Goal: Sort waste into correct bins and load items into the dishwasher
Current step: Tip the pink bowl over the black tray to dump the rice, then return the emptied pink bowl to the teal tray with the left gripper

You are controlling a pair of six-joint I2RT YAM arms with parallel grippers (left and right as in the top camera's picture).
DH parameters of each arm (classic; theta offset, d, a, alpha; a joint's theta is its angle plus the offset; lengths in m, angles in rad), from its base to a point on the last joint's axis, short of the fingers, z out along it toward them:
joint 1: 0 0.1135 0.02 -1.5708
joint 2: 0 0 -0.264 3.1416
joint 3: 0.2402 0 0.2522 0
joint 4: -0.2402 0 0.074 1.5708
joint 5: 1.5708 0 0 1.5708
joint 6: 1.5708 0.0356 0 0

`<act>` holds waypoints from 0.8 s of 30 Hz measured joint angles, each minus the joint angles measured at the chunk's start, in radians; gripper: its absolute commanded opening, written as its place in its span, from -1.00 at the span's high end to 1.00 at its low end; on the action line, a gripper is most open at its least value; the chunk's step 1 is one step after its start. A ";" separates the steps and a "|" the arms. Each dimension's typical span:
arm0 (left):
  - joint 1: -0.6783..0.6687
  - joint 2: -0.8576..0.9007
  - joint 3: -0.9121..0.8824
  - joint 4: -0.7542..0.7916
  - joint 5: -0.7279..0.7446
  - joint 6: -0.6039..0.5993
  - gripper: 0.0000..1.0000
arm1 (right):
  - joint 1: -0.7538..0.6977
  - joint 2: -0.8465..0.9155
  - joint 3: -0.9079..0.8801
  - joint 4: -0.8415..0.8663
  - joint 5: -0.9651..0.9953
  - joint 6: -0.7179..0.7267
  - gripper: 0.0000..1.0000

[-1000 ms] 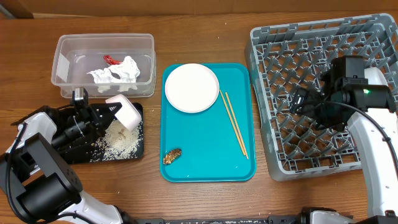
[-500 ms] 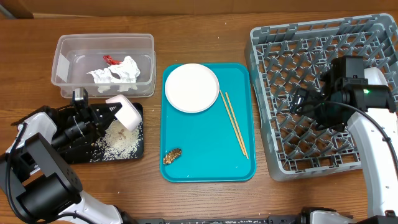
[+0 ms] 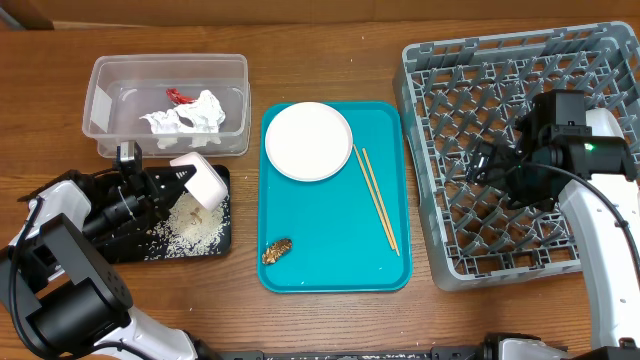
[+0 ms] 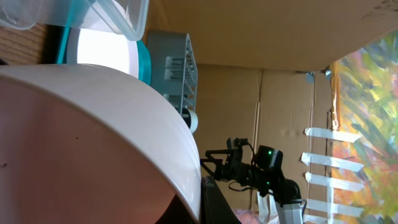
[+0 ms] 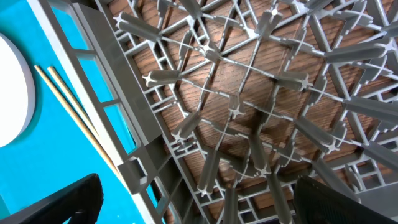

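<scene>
First, overhead – clear tub (image 3: 170, 62): set at the far left of the wooden table (image 3: 330, 60); the crumpled napkin (image 3: 190, 115) and the red wrapper (image 3: 180, 97) lie inside it, touching each other.
Black tray (image 3: 215, 248): placed just in front of the tub, with loose rice (image 3: 195, 228) scattered over it.
Left gripper (image 3: 183, 180): clamped on a small white bowl (image 3: 205, 180), which is held tipped above the rice.
Teal tray (image 3: 330, 230): set between the black tray and the dish rack (image 3: 450, 60). The plate (image 3: 308, 141) sits in its far left corner. The chopsticks (image 3: 378, 198) are laid side by side along its right edge, and the brown food lump (image 3: 277, 250) lies near its front left corner.
Right gripper (image 3: 488, 163): held over the left-middle part of the rack.

Left wrist – bowl: seen filling the lower left, close against the camera (of the fingers only a dark sliver shows under its rim).
Background: a corner of the tub, the plate, an edge of the teal tray and the rack are seen beyond the bowl, the right arm well behind them.

Right wrist – jaws: spread wide apart, with nothing gripped between them.
Beneath: the rack's pegs and grid are seen, with wood showing through.
Left edge: the chopsticks and a slice of the plate are seen on the teal tray, just outside the rack wall.
</scene>
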 measured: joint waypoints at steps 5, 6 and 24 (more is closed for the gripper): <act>0.013 0.000 0.000 0.015 -0.042 -0.019 0.92 | 0.000 0.000 0.000 0.000 0.000 0.000 -1.00; 0.018 0.000 0.000 0.019 -0.050 -0.031 0.92 | 0.000 0.000 0.000 0.000 0.000 0.000 -1.00; 0.018 0.000 0.000 -0.074 0.055 0.153 0.92 | 0.000 0.000 0.000 -0.008 0.000 0.000 -1.00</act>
